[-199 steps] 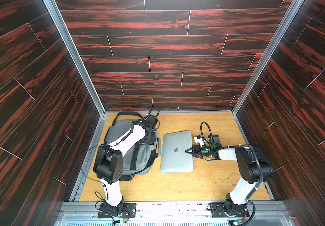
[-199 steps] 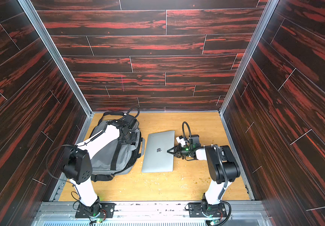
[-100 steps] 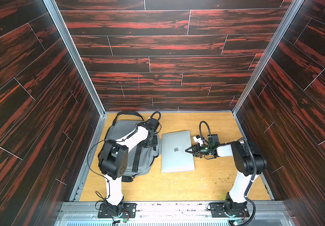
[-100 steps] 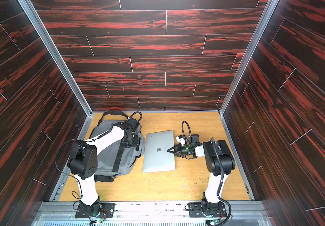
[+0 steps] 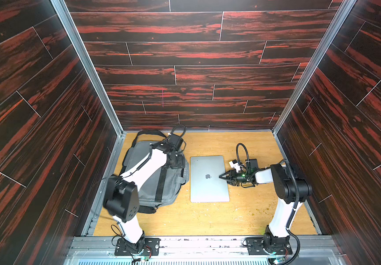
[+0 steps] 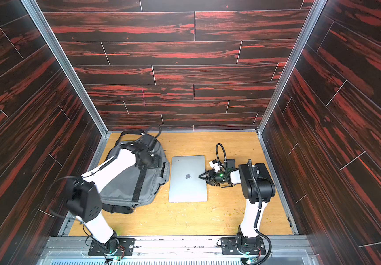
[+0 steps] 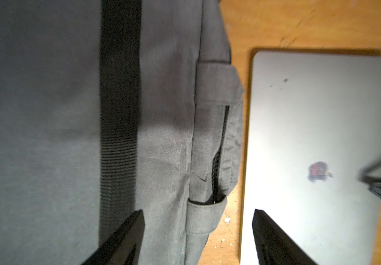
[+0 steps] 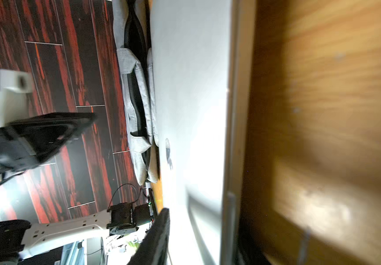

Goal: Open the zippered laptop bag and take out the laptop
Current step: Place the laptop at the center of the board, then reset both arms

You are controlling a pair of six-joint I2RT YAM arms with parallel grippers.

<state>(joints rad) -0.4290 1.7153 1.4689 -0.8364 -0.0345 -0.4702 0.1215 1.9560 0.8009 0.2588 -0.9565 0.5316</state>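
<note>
Laptop, thin, flat, silver-grey metal with a dark apple logo (image 5: 209,181), lies lid-up on the wooden worktop (image 5: 207,220). It is fully out, at 3 o'clock of the soft grey fabric bag (image 5: 172,183), just beside its gaping black zip (image 7: 217,169). My right fingers (image 8: 47,135) sit at the laptop's 3 o'clock edge, parted and gripping nothing; I judge they are letting go because it rests flat. My left fingers (image 7: 125,238) hang wide over the bag's zip side, empty. Since a second ago both pairs have spread, the left hand has barely moved, and the laptop has barely shifted.
</note>
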